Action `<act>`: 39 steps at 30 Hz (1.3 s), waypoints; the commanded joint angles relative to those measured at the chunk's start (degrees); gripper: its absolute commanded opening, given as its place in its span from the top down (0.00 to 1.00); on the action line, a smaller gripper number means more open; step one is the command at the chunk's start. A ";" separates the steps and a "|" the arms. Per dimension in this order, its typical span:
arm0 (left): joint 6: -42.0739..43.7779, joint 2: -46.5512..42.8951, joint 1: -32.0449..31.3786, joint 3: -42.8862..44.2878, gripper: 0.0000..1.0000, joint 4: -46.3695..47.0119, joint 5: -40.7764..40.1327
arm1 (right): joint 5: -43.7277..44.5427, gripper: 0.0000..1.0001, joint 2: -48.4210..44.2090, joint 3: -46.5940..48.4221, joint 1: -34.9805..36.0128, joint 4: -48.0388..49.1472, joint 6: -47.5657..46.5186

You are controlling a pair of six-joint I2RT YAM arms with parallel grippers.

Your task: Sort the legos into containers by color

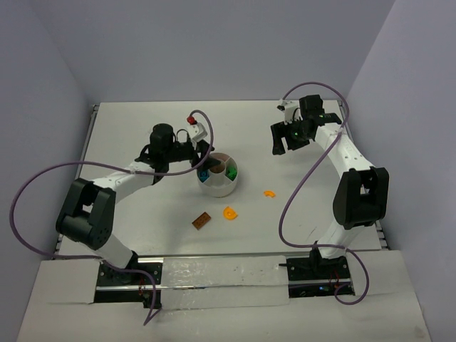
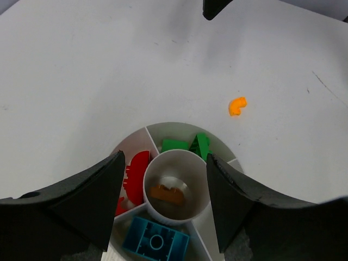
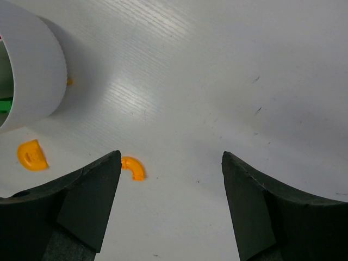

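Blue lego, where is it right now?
In the left wrist view, at the bottom centre, the blue lego lies in the white dish's nearest wedge, just below the central well holding a brown brick.

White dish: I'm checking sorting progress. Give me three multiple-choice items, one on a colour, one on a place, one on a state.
1. In the central well, the lego is: A brown-orange; B green; C red.
2. The teal lego lies: A on the table; B in the central well; C in an outer wedge.
3. The right gripper is: A shut on a lego; B shut, empty; C open.
A: left wrist view shows it. C: it sits beside the well. C: jaws apart, nothing between.
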 commanded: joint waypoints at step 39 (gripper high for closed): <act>6.19 0.28 -28.03 2.58 0.21 -53.23 -41.05 | 8.24 0.18 -16.19 -13.19 -3.54 -1.37 -6.02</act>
